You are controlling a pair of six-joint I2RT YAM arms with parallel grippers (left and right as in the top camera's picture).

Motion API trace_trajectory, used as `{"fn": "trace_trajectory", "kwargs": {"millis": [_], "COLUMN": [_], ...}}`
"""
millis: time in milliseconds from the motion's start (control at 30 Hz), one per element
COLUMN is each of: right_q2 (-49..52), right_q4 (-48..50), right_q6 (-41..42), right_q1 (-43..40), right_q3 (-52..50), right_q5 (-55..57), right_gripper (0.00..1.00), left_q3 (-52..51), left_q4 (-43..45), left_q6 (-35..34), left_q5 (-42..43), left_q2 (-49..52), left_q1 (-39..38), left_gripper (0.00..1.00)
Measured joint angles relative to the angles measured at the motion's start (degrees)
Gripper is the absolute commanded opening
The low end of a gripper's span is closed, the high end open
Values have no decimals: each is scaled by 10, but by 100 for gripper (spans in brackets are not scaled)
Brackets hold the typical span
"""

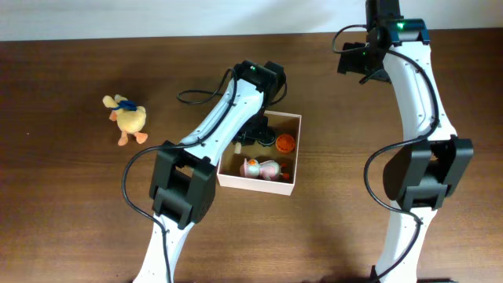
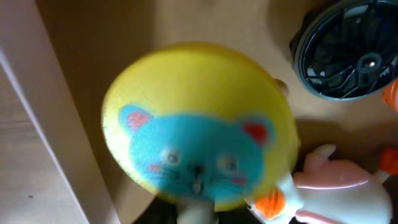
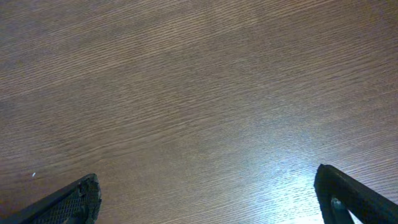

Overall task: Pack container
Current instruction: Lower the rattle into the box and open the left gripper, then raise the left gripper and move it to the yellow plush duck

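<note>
1. Left arm: rises from its base at the near table edge, elbow bent, forearm angled up and right. The wrist dips into the far-left corner of the container (image 1: 255, 186).
2. Left gripper (image 1: 250, 140): fingers are hidden behind a yellow disc toy (image 2: 199, 124) with a blue cat face that fills the wrist view. It is still gripped, the jaws just starting to open.
3. Right arm: stretched toward the far edge of the table (image 1: 63, 196), well right of the container.
4. Right gripper (image 3: 205, 183): jaws spread wide, nothing between them, over bare wood.
5. Container: mid-table, open side up. Inside are an orange ball (image 1: 285, 143), a pink-white toy (image 1: 263, 168) and a dark round part (image 2: 345, 50).
6. Yellow duck plush (image 1: 127, 118): on the table, well left of the container.
</note>
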Motion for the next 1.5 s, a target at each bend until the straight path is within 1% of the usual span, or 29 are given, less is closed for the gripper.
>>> {"fn": "trace_trajectory", "kwargs": {"millis": [67,467,633,767,867,933,1067,1167,1300,1400,1500], "right_q2": [0,0,0,0,0,0,0,0,0,0,0], "right_q4": [0,0,0,0,0,0,0,0,0,0,0], "right_q6": [0,0,0,0,0,0,0,1,0,0,1], "right_q1": [0,0,0,0,0,0,0,0,0,0,0], "right_q3": [0,0,0,0,0,0,0,0,0,0,0], "right_q5": [0,0,0,0,0,0,0,0,0,0,0], "right_gripper": [99,99,99,99,99,99,99,99,99,99,99], "left_q3": [0,0,6,59,129,186,244,257,257,257,257], "left_q4": [3,22,17,-3,-19,-26,-47,-55,-58,-43,-17], "left_q6": [-3,-3,-3,-2,4,12,19,23,24,25,26], "left_q5": [0,0,0,0,0,-3,-29,-42,-52,-57,-63], "left_q2": [0,0,0,1,1,1,0,0,0,0,0], "left_q1": [0,0,0,0,0,0,10,41,125,193,241], "left_gripper": [33,33,33,33,34,41,42,42,42,42,42]}}
